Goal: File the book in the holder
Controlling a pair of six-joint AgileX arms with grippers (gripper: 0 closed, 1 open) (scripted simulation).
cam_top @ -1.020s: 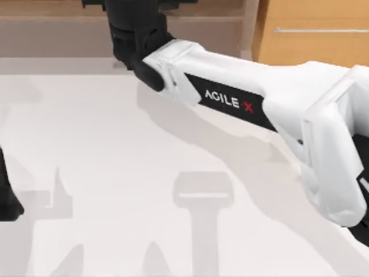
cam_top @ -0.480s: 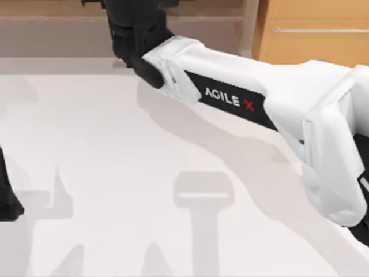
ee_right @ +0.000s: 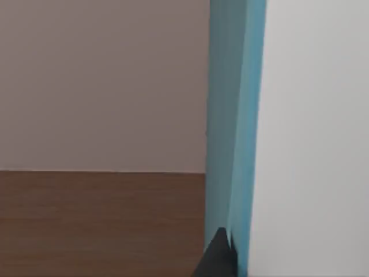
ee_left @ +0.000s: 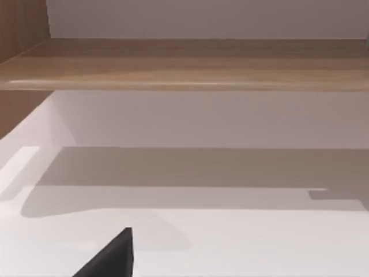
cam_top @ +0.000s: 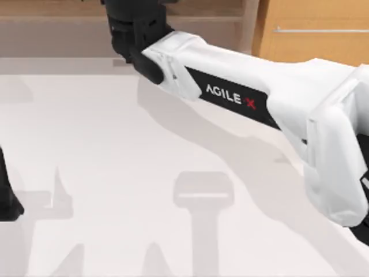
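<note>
Close in the right wrist view stands the book (ee_right: 235,115), upright, with a pale-blue spine and a broad white face. My right gripper (ee_right: 228,262) is shut on it, and one black fingertip (ee_right: 218,255) presses against its blue side. Behind the book are a plain wall and a brown wooden surface (ee_right: 98,222). From above, my right arm (cam_top: 230,98) reaches across the table to the far left, and its black wrist (cam_top: 134,29) sits at the wooden shelf. The holder is out of view. My left arm (cam_top: 6,199) is parked at the table's left edge.
A wooden shelf (cam_top: 202,14) runs along the far edge of the white table (cam_top: 115,161), with a wooden cabinet (cam_top: 314,32) at the far right. The left wrist view looks over the table at a wooden ledge (ee_left: 184,63), with one black fingertip (ee_left: 112,258) low in it.
My right arm has crept a little farther toward the far shelf. The left arm has not moved.
</note>
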